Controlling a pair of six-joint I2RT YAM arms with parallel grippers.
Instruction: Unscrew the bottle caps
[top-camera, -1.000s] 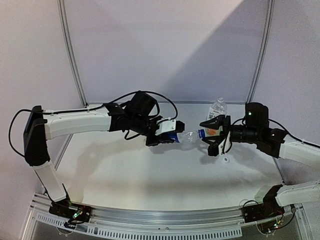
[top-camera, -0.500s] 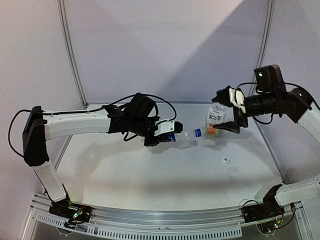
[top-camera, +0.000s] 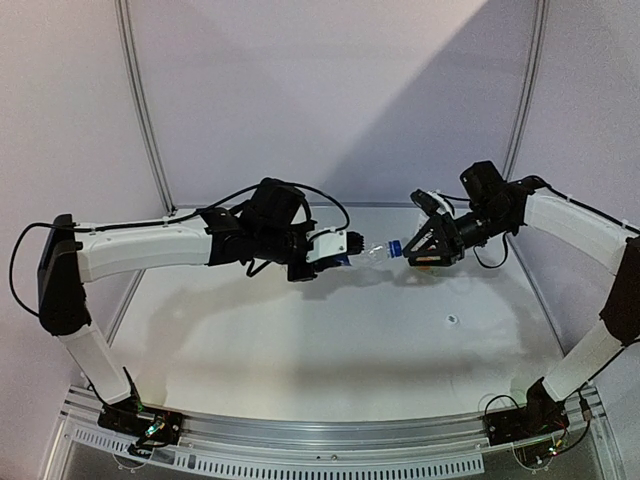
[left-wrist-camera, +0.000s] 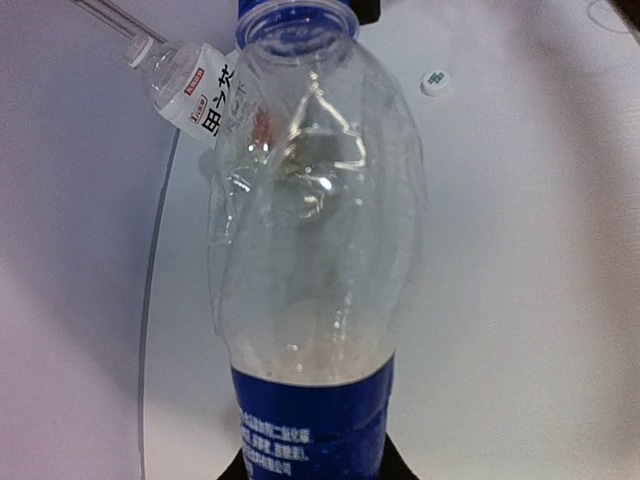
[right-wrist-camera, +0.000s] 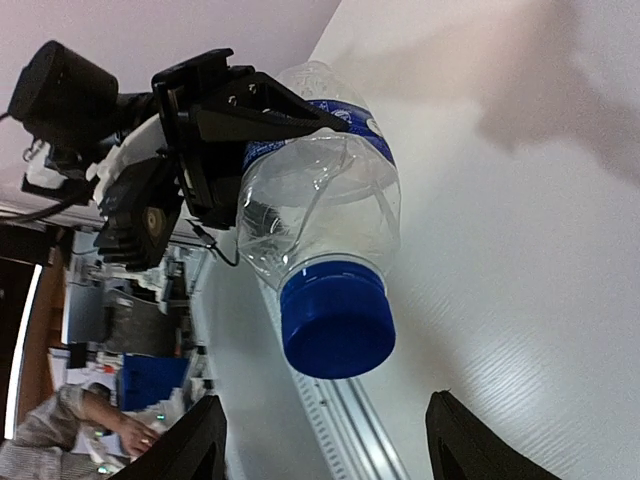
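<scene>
My left gripper (top-camera: 345, 250) is shut on the label end of the slim Pepsi bottle (top-camera: 368, 252) and holds it level above the table, neck to the right. Its blue cap (top-camera: 395, 246) is on the neck. My right gripper (top-camera: 415, 240) is open and faces the cap end-on. In the right wrist view the blue cap (right-wrist-camera: 335, 320) sits just ahead of the two spread fingertips (right-wrist-camera: 175, 440), not touching them. The wider bottle (left-wrist-camera: 205, 95) with its white cap (left-wrist-camera: 140, 50) stands behind; in the top view my right gripper hides most of it.
A small white round object (top-camera: 452, 320) lies on the white table (top-camera: 300, 340) toward the front right; it also shows in the left wrist view (left-wrist-camera: 435, 80). Metal frame posts (top-camera: 140, 110) and white walls close in the back and sides.
My right arm has swung down and left from beside the wider bottle, and its open gripper now faces the blue cap. My left gripper has carried the Pepsi bottle slightly up and left.
</scene>
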